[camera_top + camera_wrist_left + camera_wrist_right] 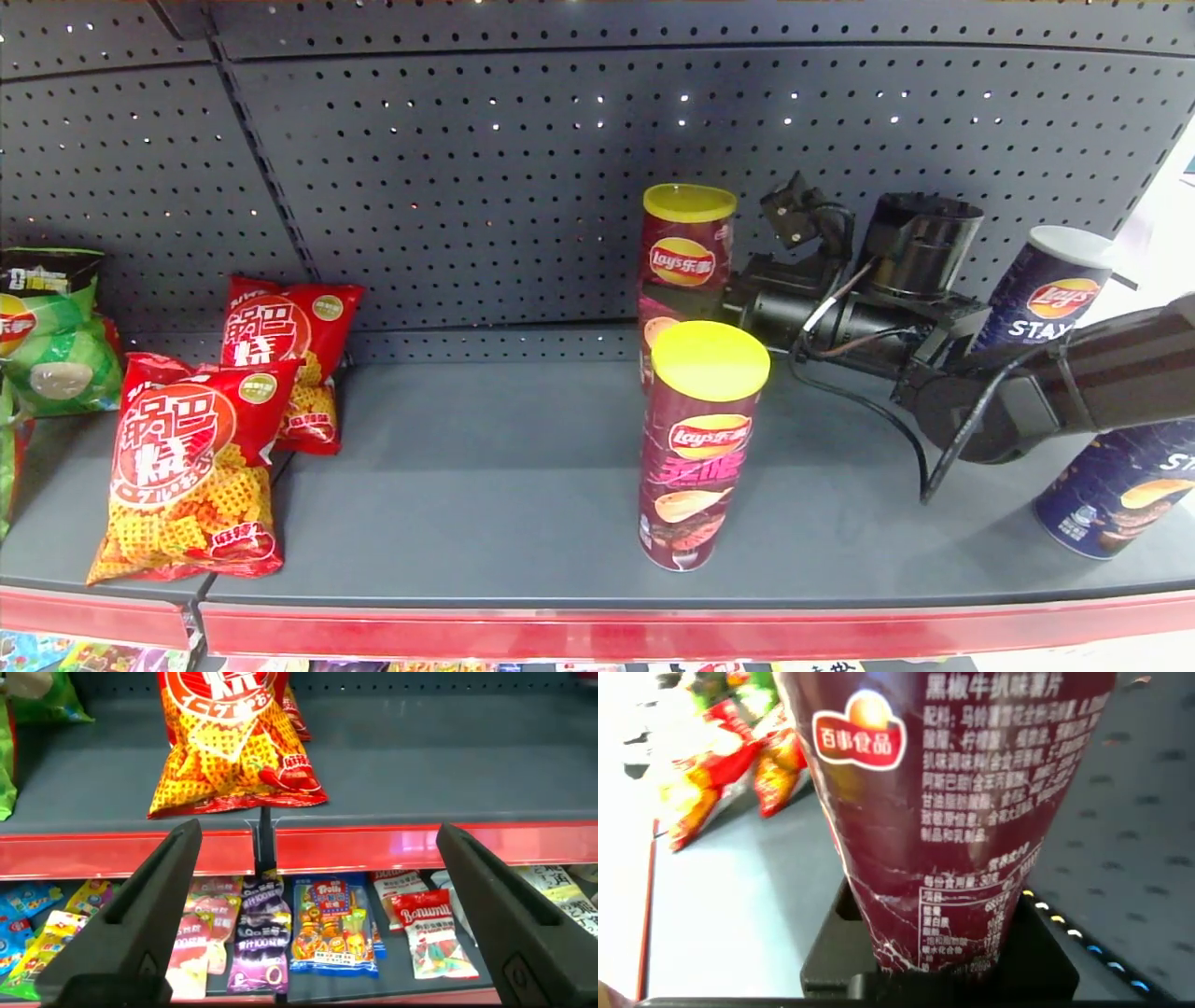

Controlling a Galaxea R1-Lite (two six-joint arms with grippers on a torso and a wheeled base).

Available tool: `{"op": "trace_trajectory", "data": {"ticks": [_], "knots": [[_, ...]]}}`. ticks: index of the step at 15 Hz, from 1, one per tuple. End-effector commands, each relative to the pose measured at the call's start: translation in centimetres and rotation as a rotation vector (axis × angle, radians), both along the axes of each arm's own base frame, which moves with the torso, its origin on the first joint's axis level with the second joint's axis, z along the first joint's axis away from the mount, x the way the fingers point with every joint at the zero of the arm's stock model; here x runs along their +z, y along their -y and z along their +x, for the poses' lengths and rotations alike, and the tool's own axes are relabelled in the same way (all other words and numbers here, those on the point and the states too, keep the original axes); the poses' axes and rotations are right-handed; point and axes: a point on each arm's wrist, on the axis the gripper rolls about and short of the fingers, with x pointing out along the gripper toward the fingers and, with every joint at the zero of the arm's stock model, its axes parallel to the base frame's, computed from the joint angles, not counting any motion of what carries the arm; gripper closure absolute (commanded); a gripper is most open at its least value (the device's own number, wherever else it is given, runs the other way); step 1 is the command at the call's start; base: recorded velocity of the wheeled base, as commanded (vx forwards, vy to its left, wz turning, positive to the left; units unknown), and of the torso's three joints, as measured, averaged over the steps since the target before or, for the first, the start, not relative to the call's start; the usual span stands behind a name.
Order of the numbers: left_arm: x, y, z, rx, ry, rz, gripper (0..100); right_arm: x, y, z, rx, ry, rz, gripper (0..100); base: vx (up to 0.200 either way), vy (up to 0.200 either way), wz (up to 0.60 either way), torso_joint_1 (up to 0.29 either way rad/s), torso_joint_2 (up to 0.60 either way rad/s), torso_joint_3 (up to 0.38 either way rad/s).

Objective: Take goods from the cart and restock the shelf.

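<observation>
Right gripper [738, 299] clamps a maroon chip can [686, 247], centre-right of frame.
It is upright at the back of the shelf [485, 485], behind a matching can [700, 448]; left gripper [318, 905] gapes wide, empty.

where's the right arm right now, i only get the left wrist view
observer: the right pincer is closed around the rear maroon can, at the back of the shelf.
operator: any more cans up there
observer: a front maroon can stands upright just ahead of it, nearer the shelf edge.
operator: and to the right of those
observer: a rear blue can and a front blue can, either side of the right arm.
</observation>
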Motion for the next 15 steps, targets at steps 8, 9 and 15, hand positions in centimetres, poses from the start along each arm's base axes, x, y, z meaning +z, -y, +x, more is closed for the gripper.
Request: {"op": "trace_trajectory", "data": {"ticks": [8, 9, 15], "knots": [[0.0, 0.0, 0.0, 0.0, 0.0, -0.001, 0, -3.7, 1.5, 3.8, 0.189, 0.015, 0.056, 100, 0.0, 0.0, 0.0, 0.0, 0.0, 0.0], [0.0, 0.0, 0.0, 0.0, 0.0, -0.001, 0, -3.5, 1.9, 3.9, 0.198, -0.001, 0.049, 100, 0.0, 0.0, 0.0, 0.0, 0.0, 0.0], [0.0, 0.0, 0.0, 0.0, 0.0, -0.001, 0, -2.1, 3.3, 4.6, 0.226, -0.026, 0.039, 100, 0.0, 0.0, 0.0, 0.0, 0.0, 0.0]]}}
